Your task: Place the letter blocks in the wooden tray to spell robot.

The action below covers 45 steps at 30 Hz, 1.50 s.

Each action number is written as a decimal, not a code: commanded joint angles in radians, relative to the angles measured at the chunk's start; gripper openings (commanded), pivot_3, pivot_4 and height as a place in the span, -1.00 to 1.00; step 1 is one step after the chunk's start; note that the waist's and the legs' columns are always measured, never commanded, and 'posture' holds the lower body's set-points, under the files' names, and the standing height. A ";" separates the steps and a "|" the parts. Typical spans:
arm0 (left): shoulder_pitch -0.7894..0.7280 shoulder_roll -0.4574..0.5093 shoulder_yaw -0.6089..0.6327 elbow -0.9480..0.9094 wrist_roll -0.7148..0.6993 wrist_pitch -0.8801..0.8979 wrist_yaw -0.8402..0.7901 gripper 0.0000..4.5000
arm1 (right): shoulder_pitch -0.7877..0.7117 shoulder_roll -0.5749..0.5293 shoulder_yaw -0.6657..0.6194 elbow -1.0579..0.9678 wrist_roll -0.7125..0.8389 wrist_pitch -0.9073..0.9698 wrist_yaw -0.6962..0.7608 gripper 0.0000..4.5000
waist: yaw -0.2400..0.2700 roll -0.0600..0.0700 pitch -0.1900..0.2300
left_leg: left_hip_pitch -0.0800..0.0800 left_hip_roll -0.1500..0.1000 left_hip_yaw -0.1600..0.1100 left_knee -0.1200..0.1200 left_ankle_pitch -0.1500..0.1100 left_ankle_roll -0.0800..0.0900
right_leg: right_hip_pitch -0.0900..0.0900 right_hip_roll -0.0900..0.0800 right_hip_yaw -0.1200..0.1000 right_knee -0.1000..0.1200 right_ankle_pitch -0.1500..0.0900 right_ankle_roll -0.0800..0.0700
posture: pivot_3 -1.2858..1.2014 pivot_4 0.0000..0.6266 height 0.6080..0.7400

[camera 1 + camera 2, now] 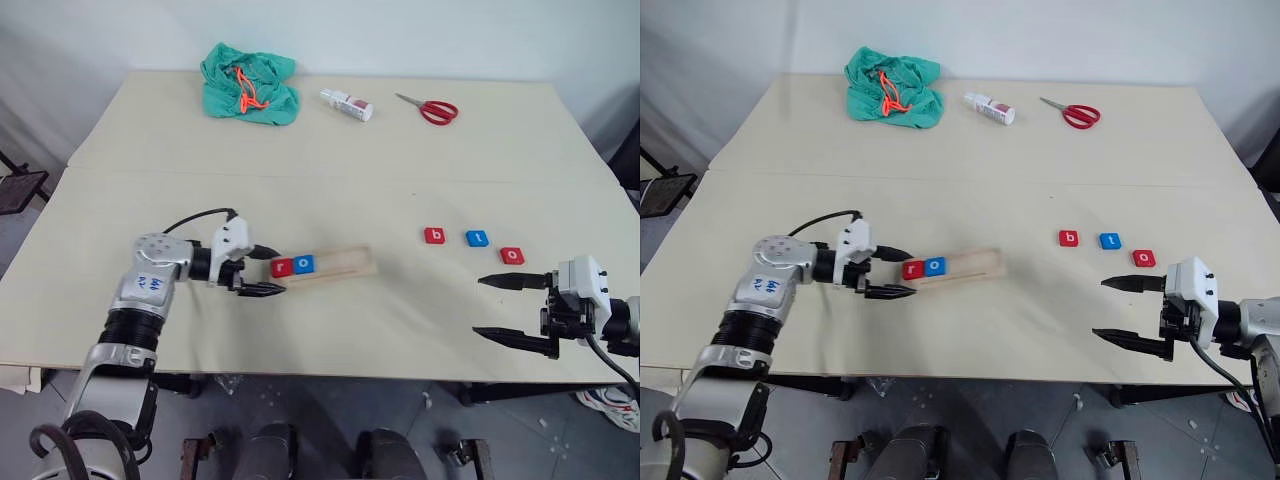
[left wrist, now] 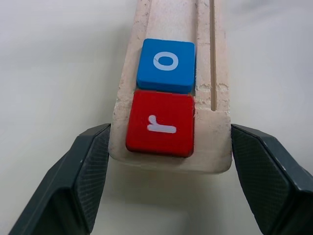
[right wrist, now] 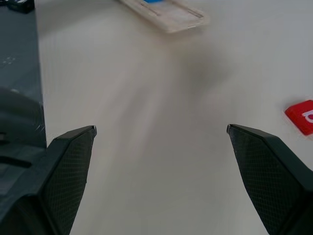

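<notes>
Head view: the left claw point(image 1: 262, 271) stands apart at the near end of the wooden tray point(image 1: 340, 263), which carries red r point(image 1: 281, 267) and blue o point(image 1: 304, 264). The right claw point(image 1: 513, 311) gapes wide and empty, with b point(image 1: 434, 236), t point(image 1: 477, 238) and the second o point(image 1: 512, 255) loose on the bench point(image 1: 330, 160) just beyond it.

Left wrist view: the fingers point(image 2: 83, 181) flank the tray's end.

Silver-grey arms, white wrist housings, black cables, textured black fingers point(image 2: 88, 181), perhaps blue markings.

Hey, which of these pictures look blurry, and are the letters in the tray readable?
Right wrist view: table smeared, tray soft. Left wrist view: sharp, white r and o read clearly. Eye views: even light, letters small but legible.
</notes>
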 commanded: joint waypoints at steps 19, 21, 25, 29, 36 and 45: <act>0.080 -0.126 -0.311 -0.413 0.081 0.272 0.196 0.52 | 0.093 -0.005 -0.116 -0.045 0.023 -0.019 -0.041 1.00 | 0.024 0.000 0.000 | -0.002 0.000 0.000 0.002 0.000 0.001 | 0.002 0.001 0.001 -0.005 0.000 0.000 | 0.03 -0.52 1.00; 0.090 -0.120 -0.335 -0.449 0.084 0.288 0.196 0.52 | 0.099 -0.004 -0.117 -0.051 0.025 -0.019 -0.047 1.00 | 0.024 0.000 0.000 | -0.002 0.000 0.000 0.002 -0.001 0.001 | 0.002 0.001 0.001 -0.006 0.000 0.000 | 0.03 -0.52 1.00; 0.084 -0.123 -0.354 -0.465 0.102 0.311 0.229 0.52 | 0.113 -0.005 -0.122 -0.057 0.028 -0.020 -0.055 1.00 | 0.025 0.000 0.000 | -0.002 0.000 0.000 0.002 0.000 0.001 | 0.002 0.001 0.001 -0.006 0.000 0.000 | 0.03 -0.52 1.00; 0.090 -0.119 -0.360 -0.486 0.099 0.335 0.240 0.52 | 0.116 -0.006 -0.122 -0.058 0.029 -0.018 -0.063 1.00 | 0.025 0.000 0.000 | -0.002 0.000 0.000 0.002 0.000 0.001 | 0.003 0.001 0.001 -0.006 0.000 0.000 | 0.03 -0.52 1.00; 0.100 -0.122 -0.373 -0.521 0.089 0.366 0.250 0.99 | 0.101 -0.007 -0.115 -0.049 0.026 -0.019 -0.075 1.00 | 0.026 0.000 0.000 | -0.002 0.000 0.000 0.002 0.000 0.001 | 0.003 0.001 0.001 -0.006 0.000 0.000 | 0.03 -0.52 1.00; 0.120 -0.093 -0.326 -0.617 0.048 0.431 0.260 0.99 | 0.107 -0.005 -0.131 -0.072 0.032 -0.002 -0.108 1.00 | 0.025 0.000 0.000 | -0.002 0.000 0.000 0.002 0.000 0.001 | 0.002 0.001 0.002 -0.006 0.000 0.000 | 0.03 -0.52 1.00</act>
